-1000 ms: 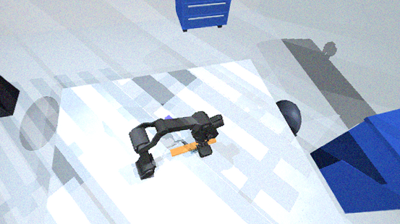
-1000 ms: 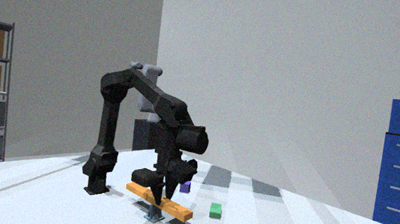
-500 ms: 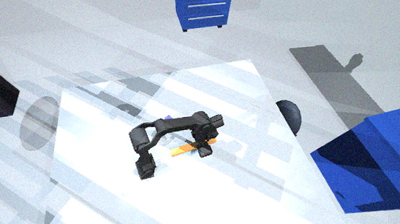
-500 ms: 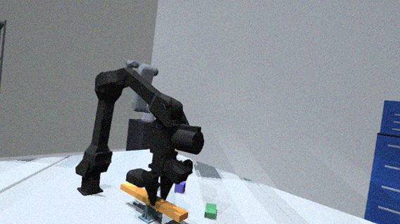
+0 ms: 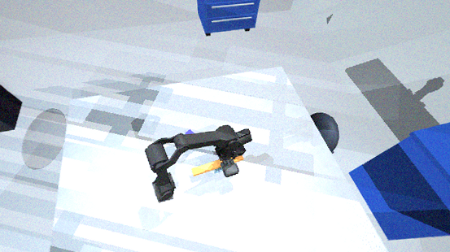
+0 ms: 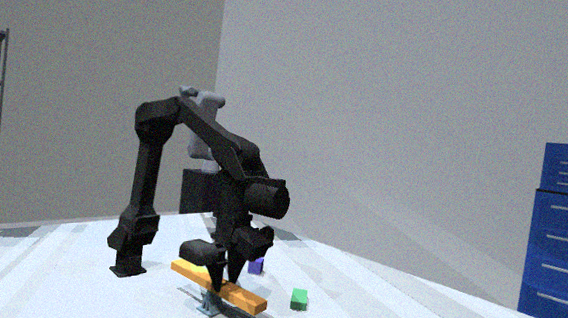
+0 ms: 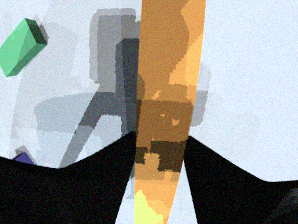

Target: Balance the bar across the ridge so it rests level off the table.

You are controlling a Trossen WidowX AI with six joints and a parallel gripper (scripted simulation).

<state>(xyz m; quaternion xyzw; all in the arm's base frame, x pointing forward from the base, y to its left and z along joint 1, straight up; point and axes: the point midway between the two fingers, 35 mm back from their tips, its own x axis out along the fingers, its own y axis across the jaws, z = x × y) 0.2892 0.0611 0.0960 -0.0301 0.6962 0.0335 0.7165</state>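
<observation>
An orange bar [image 5: 206, 168] [image 6: 244, 298] [image 7: 166, 76] is gripped near its middle by my gripper [image 6: 224, 283] [image 7: 161, 156] [image 5: 227, 163], which is shut on it. The bar lies across a small grey-blue ridge [image 6: 210, 304] on the table, its ends off the table top. In the exterior view it slopes slightly down toward the near right end. In the wrist view the bar runs straight away between the two dark fingers, and the ridge below it is mostly hidden.
A green cube [image 6: 299, 298] [image 7: 21, 47] lies on the table to the right of the bar. A purple cube [image 6: 255, 265] [image 5: 189, 131] sits behind the gripper. Blue drawer cabinets [image 5: 231, 3] [image 6: 565, 230] stand off the table.
</observation>
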